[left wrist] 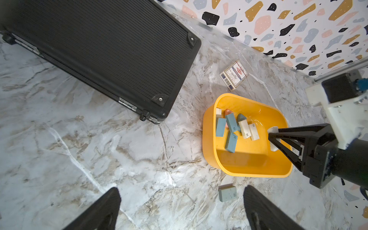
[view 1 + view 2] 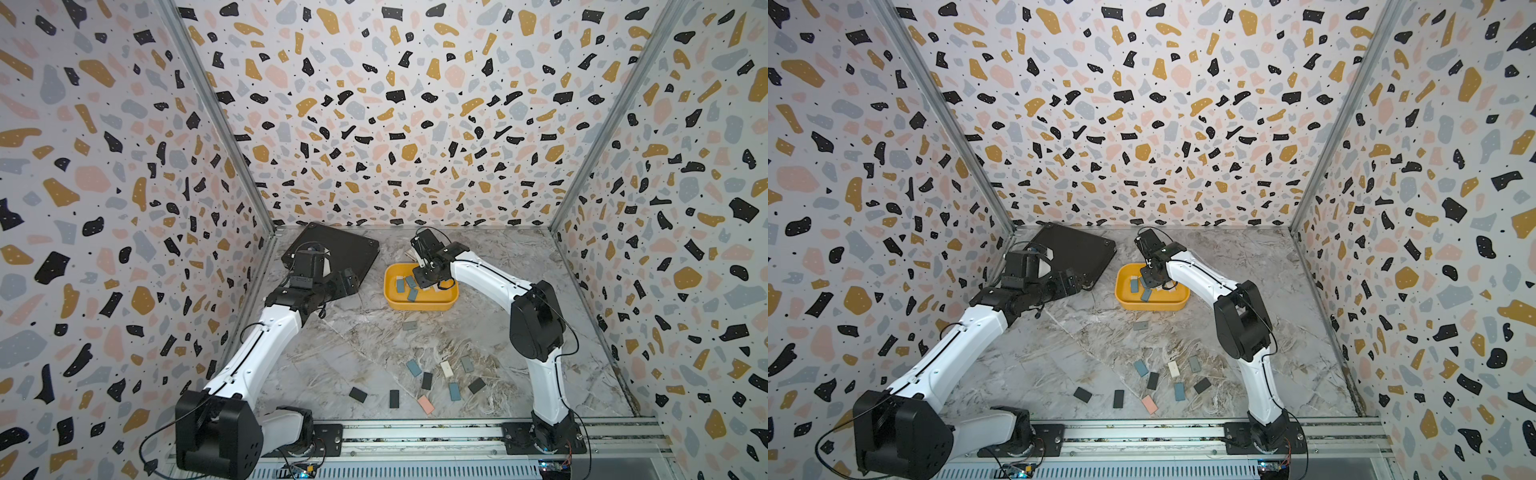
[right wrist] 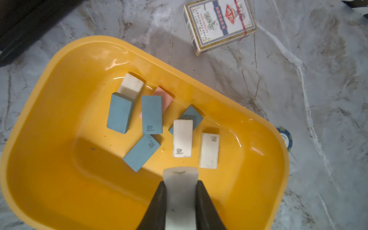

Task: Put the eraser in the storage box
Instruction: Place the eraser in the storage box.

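A white eraser [image 3: 180, 174] is pinched between the fingers of the right gripper [image 3: 181, 182], over the yellow storage box [image 3: 59, 163]. Whether it touches the floor is hard to tell. Other erasers [image 3: 151, 113], blue, white and pink, lie inside. A card pack [image 3: 219, 25] lies just beyond the box and a black case [image 1: 99, 49] sits near it. The left gripper [image 1: 182, 197], jaws spread wide, hovers over the marble table [image 1: 79, 149] near a grey eraser [image 1: 227, 193].

Overhead stereo pair; wrist views share storage box [image 1: 208, 143].
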Robot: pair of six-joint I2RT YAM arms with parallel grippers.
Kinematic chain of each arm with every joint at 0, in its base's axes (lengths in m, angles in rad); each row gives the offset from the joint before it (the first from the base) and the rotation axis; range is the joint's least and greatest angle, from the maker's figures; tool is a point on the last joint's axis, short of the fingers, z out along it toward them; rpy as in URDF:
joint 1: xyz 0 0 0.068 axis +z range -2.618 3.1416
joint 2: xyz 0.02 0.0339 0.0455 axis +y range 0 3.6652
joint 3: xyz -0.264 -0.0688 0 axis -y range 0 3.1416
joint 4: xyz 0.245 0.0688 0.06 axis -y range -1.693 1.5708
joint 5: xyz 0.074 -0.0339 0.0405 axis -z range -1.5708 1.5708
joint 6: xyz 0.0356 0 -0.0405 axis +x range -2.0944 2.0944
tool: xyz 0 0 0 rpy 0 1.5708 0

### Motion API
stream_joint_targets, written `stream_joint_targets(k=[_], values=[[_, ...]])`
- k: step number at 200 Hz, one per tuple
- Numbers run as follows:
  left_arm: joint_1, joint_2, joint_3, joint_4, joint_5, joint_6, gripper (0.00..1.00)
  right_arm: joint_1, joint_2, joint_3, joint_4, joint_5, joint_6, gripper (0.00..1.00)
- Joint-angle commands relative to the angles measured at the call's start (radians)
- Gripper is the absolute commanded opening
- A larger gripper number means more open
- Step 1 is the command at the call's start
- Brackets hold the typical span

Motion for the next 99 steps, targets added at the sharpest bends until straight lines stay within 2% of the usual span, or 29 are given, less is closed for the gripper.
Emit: stream_joint_targets(k=[1,99], values=[[0.005,0.011,0.031,0.022,0.011,0.005,0.96,-0.006,0.006,0.059,-0.025,-0.020,-0.012,0.18],[0.005,0.022,0.039,0.012,-0.001,0.014,0.96,-0.041,0.133,0.155,-0.021,-0.043,-0.015,0.18]])
